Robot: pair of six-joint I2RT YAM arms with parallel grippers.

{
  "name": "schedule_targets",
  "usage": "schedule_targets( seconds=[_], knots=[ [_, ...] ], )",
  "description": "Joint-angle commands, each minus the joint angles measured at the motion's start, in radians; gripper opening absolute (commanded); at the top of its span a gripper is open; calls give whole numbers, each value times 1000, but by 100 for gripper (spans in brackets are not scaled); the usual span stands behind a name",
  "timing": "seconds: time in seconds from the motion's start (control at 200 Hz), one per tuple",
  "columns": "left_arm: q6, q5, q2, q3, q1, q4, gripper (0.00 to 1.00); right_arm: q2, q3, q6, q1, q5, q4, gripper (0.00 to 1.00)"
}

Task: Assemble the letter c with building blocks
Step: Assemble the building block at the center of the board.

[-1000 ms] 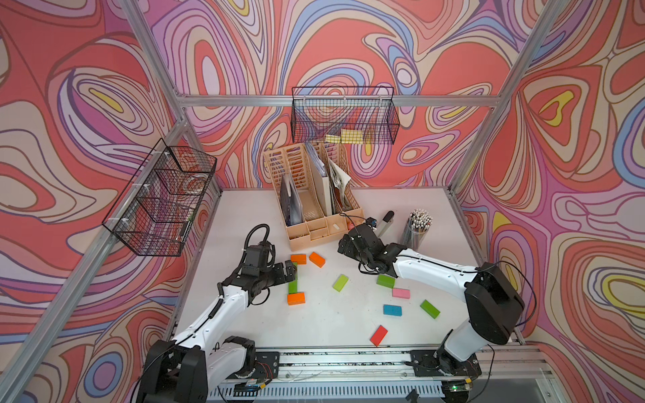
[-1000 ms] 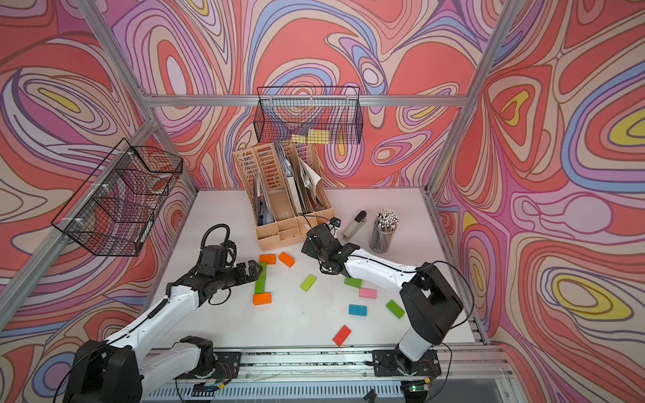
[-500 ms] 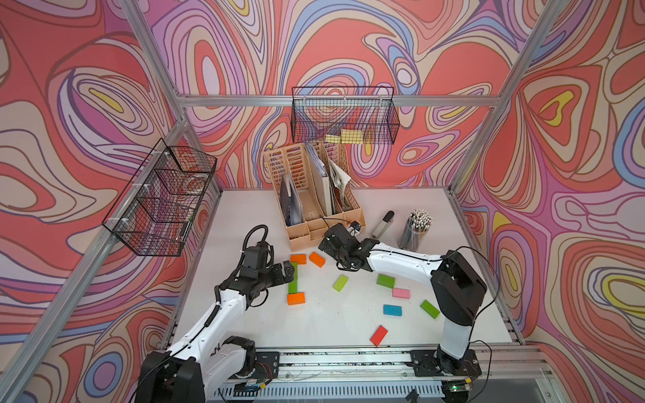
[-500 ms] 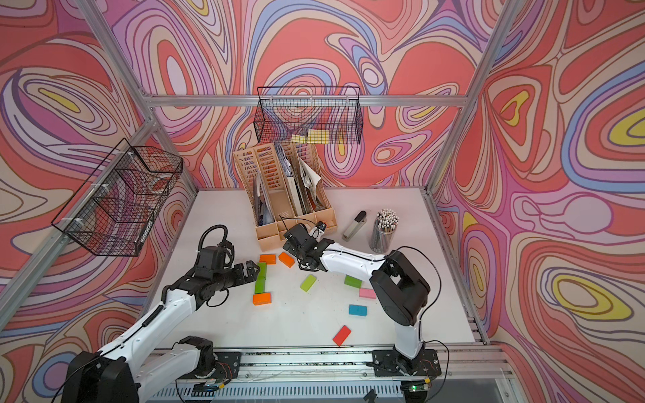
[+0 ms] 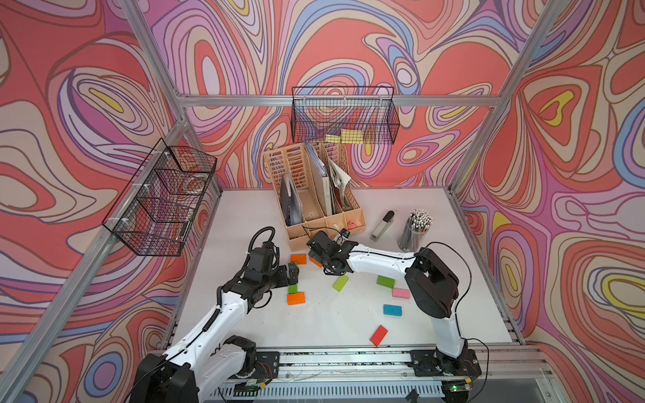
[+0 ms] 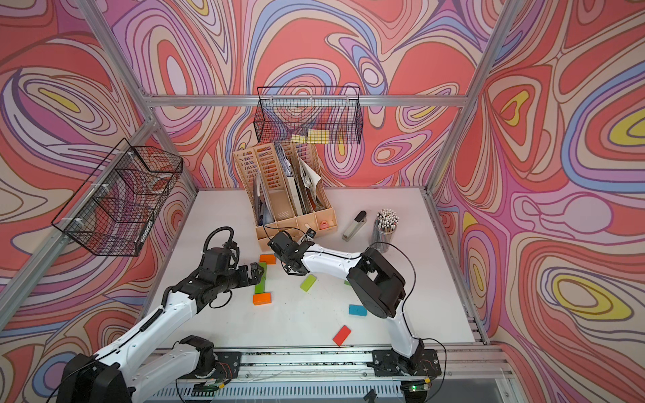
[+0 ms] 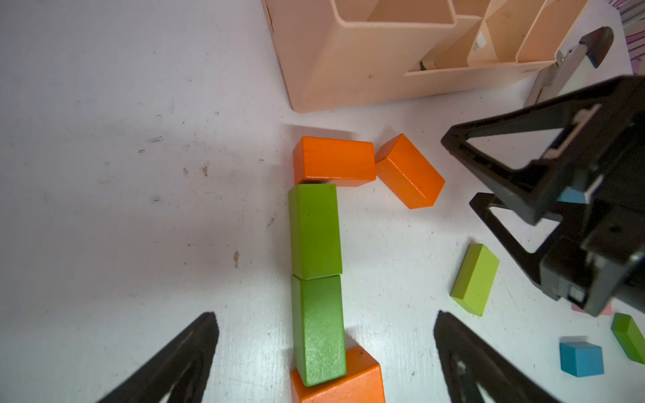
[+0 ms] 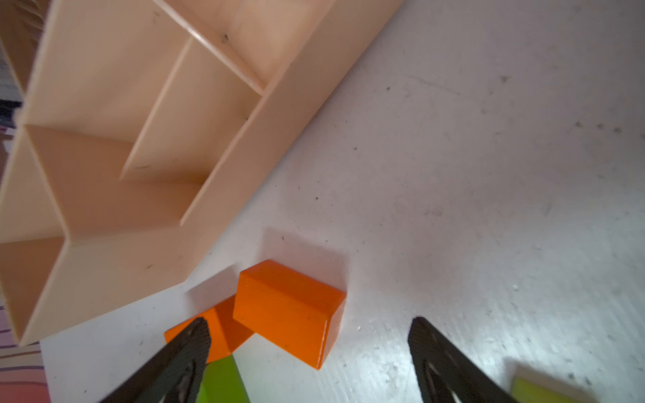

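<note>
Building blocks point(image 7: 316, 230) lie spread over the white counter point(image 5: 244, 216). Nearest the arm bases, well behind the right pincer point(image 8: 310, 322), sit a red block point(image 5: 378, 335), a blue block point(image 5: 392, 310) and a pink block point(image 5: 400, 293). A dark green block point(image 5: 385, 281) and a lime block point(image 5: 340, 283) lie closer behind it.

The left pincer point(image 7: 324, 317) stands wide open and holds nothing. Its fingers flank, without touching, the nearer of two green blocks point(image 7: 317, 328) laid end to end. An orange block point(image 7: 349, 383) touches that column's near end, under the pincer. A second orange block point(image 7: 333, 160) lies crosswise at the far end. A tilted orange block point(image 8: 289, 310) sets one corner against it, just ahead of the right pincer, whose fingers are spread wide and grip nothing.

Beyond the right pincer stands a peach file organiser point(image 5: 275, 164). Its tall slots hold folders and papers point(image 5: 324, 181), and one low front compartment holds a small pink item point(image 5: 352, 223). Off to that pincer's side are a white stapler point(image 5: 382, 226) and a clear cup point(image 5: 412, 240) packed with pencils point(image 5: 420, 218).

Farthest off, a wire basket point(image 5: 314, 118) on the back wall holds pale yellow sticky-note pads point(image 5: 345, 136). A side-wall basket point(image 5: 146, 240) hangs past the left pincer; I cannot tell what it holds.
</note>
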Motion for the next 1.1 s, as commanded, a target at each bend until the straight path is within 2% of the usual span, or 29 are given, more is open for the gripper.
schedule_targets(
  seconds=[0.0,0.18,0.421,0.626,0.796,0.996,1.092],
  knots=[
    [-9,-21,-3,-4,-10,0,99,36,46,-15,4,42,-18,89],
    [-9,-36,0,-5,-10,-6,99,54,63,-52,4,20,10,86],
    [-16,-56,5,-1,-10,-15,99,97,133,-69,4,-11,-58,95],
    [-20,-72,3,-2,-10,-21,99,128,153,-66,4,-11,-83,96],
    [-18,-69,-1,-2,-10,-23,99,142,157,-69,4,-20,-81,91],
    [-15,-67,-4,-4,-10,-22,99,154,166,-74,5,-13,-92,92],
    [-14,-67,-4,-5,-10,-21,99,159,179,-88,14,3,-97,88]
  ],
)
